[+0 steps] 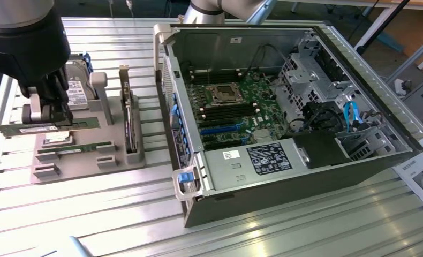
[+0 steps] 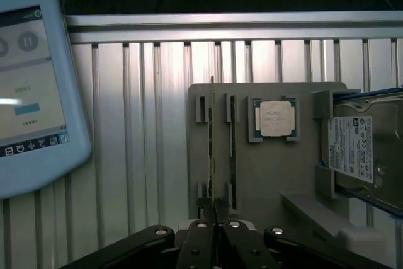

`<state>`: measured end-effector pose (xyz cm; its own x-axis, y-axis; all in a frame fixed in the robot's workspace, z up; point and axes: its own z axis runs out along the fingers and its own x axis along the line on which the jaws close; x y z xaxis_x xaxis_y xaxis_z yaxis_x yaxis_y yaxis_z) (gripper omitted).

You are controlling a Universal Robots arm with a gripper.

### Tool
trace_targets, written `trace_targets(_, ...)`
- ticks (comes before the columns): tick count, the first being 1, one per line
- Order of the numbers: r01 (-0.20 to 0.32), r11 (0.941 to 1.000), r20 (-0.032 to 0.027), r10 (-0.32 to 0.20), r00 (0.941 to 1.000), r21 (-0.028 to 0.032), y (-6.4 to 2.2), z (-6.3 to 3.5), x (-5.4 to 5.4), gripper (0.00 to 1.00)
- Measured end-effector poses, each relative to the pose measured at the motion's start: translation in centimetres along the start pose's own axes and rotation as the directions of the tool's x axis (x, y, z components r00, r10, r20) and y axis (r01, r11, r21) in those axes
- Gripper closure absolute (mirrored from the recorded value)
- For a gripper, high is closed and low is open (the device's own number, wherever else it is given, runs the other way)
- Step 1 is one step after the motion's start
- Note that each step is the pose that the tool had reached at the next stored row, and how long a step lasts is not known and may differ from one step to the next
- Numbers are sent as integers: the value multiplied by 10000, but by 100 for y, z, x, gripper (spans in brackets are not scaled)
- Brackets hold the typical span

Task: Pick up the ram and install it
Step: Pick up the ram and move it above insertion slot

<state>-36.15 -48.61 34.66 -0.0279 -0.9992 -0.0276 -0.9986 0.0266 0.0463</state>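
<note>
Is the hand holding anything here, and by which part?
Yes. The hand is shut on the ram, pinching its long upper edge around mid-length.

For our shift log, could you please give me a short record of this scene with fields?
jaws: shut on the ram, holding it level above the grey holder
second stick: lying in the grey holder
CPU chip: seated in the holder
hard drive: at the holder's edge
computer case: open, motherboard exposed
</note>
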Motion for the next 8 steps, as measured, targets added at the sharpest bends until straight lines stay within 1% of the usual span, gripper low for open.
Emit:
trace_targets(7, 0, 10000, 0, 0, 10000, 0, 6, -123, -3, 88)
trace_targets(8, 0, 10000, 0, 0, 10000, 0, 8, -162, -4, 88)
